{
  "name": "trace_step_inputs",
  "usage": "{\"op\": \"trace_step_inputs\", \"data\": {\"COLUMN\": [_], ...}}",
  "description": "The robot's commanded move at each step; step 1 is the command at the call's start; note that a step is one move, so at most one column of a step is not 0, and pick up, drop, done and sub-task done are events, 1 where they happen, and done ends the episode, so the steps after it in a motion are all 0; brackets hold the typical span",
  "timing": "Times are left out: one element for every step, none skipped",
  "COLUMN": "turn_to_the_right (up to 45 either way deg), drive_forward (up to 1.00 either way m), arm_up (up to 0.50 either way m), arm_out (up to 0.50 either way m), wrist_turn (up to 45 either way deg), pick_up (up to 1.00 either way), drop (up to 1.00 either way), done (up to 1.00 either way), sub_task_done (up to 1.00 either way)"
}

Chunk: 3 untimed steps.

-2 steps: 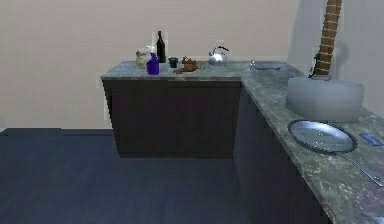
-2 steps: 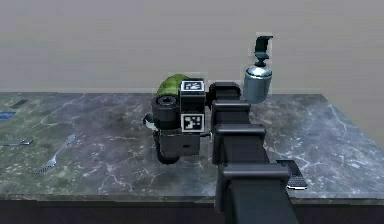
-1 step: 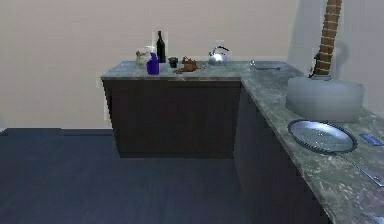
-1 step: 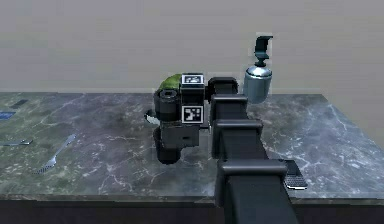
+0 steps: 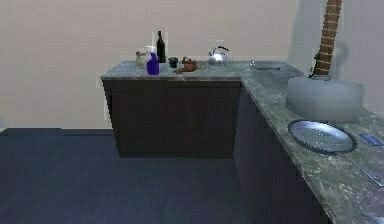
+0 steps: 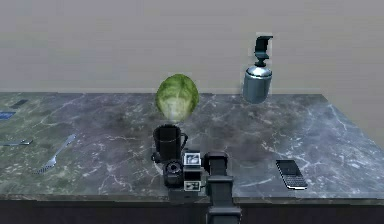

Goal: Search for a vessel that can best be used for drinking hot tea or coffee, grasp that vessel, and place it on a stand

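In the forward view, the L-shaped surface [image 5: 275, 105] runs 12 to 4 o'clock — open floor [image 5: 70, 170] at 8. Arm side view: a dark mug [image 6: 168, 138] near the front edge, pincer [image 6: 172, 166] at its 6 o'clock; whether it grips anything I cannot tell. Likely grasping — next, lift clear of the cabbage [image 6: 178, 95] at 12.

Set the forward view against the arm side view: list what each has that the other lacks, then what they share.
Forward view: dark cabinets and dark blue floor, with a blue bottle, a tall dark bottle, a metal kettle and a round metal pan on top.

Arm side view: a green cabbage, a dark mug, a silver spray bottle, a phone, a silver utensil, and the arm with its claw at the mug. I cannot tell whether the claw holds anything.

Shared: the grey marbled countertop and the beige wall.
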Motion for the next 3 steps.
{"op": "trace_step_inputs", "data": {"turn_to_the_right": [0.0, 0.0, 0.0], "drive_forward": [0.00, 0.00, 0.00], "arm_up": [0.00, 0.10, 0.06], "arm_out": [0.00, 0.00, 0.00], "wrist_turn": [0.0, 0.0, 0.0], "pick_up": [1.00, 0.00, 0.00], "drop": [0.00, 0.00, 0.00], "done": [0.00, 0.00, 0.00], "sub_task_done": [0.00, 0.00, 0.00]}}
